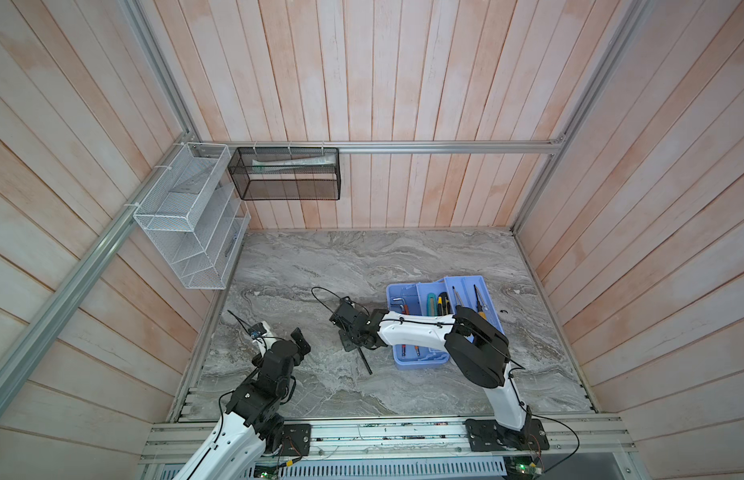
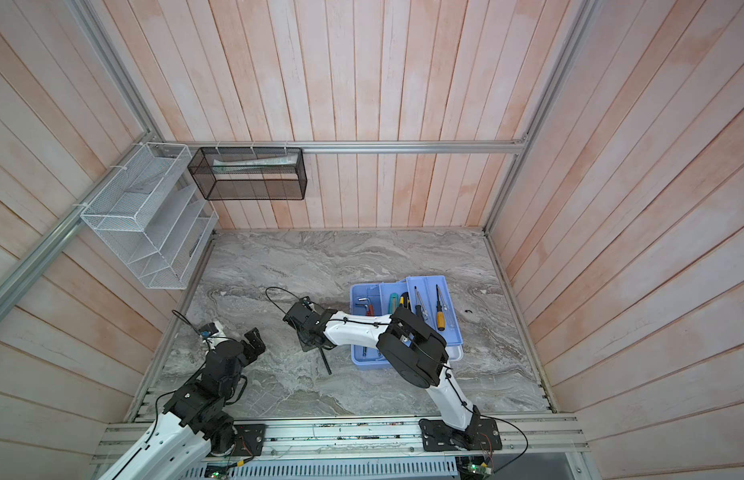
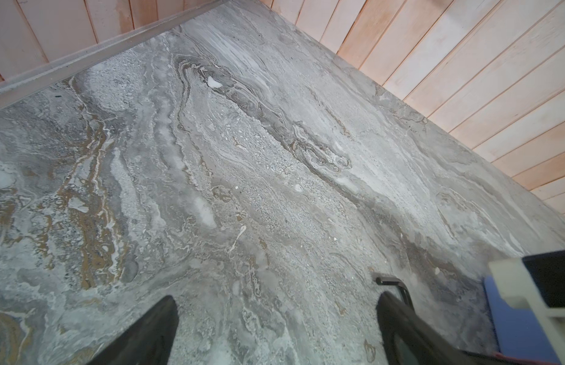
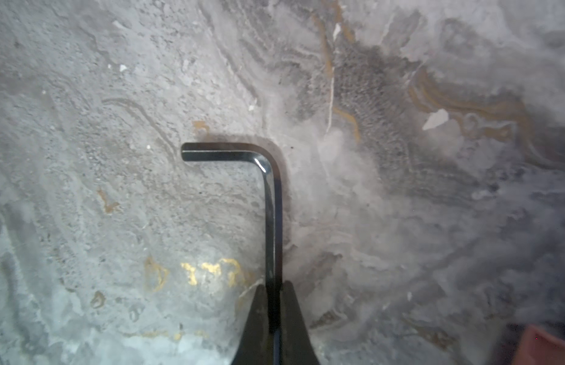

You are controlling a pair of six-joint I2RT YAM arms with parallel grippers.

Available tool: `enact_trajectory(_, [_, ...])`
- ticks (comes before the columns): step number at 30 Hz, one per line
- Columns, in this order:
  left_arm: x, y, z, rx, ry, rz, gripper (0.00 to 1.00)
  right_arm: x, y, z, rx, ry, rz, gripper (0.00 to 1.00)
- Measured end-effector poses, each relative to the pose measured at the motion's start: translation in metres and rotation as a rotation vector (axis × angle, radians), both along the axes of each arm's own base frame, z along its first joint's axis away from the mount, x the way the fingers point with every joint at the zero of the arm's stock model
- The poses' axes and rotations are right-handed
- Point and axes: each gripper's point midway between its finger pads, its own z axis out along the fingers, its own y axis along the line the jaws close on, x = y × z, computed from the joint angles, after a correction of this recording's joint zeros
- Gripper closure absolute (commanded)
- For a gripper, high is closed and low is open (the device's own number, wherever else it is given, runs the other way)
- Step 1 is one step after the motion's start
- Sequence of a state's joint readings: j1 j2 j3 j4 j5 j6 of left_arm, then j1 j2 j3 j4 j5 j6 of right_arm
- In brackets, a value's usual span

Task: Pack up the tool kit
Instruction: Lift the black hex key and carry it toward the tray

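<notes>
Right wrist view: right fingers (image 4: 255, 325) pinch one hex key (image 4: 272, 218); left fingers (image 3: 145, 331) stand apart

Both arms were built of glossy white shells and matte black joint housings. The right arm (image 1: 416, 328) had a thin black cable (image 1: 420, 321) tied along its white link, and a blocky black elbow (image 1: 482, 353) as its bulkiest part. Each was mounted on a flat black base plate (image 1: 480, 436). The left arm (image 1: 224, 449) showed small dark holes in its white shell and a small blue part (image 1: 255, 332) near the wrist. The left gripper (image 3: 278, 297) and right gripper (image 4: 273, 284) had tapered black fingers (image 3: 148, 331).
</notes>
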State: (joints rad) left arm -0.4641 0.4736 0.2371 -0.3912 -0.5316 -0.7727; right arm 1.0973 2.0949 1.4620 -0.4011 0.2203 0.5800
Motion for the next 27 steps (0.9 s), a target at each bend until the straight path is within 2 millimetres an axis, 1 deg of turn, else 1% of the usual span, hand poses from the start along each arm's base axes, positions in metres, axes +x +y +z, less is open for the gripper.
enact_trajectory(3, [0.002,-0.002,-0.002,0.009,0.01,-0.008,0.0,0.003,-0.004,0.013,0.023,-0.022,0.001,1.0])
enact_trajectory(7, [0.003,-0.004,-0.005,0.021,0.025,-0.022,0.0,0.006,-0.011,0.042,0.081,-0.061,-0.004,1.0])
enact_trajectory(11, [0.005,-0.007,-0.008,0.027,0.039,-0.039,0.0,0.015,-0.015,0.073,0.134,-0.105,-0.022,1.0])
enact_trajectory(14, [0.007,-0.009,-0.009,0.033,0.042,-0.048,0.0,0.02,-0.022,0.089,0.166,-0.127,-0.041,1.0])
enact_trajectory(21, [0.012,-0.016,-0.004,0.045,0.042,-0.089,0.0,0.032,-0.057,0.114,0.182,-0.171,-0.131,1.0])
enact_trajectory(27, [0.025,-0.032,0.005,0.038,0.042,-0.151,0.0,0.028,-0.09,0.146,0.219,-0.239,-0.205,1.0])
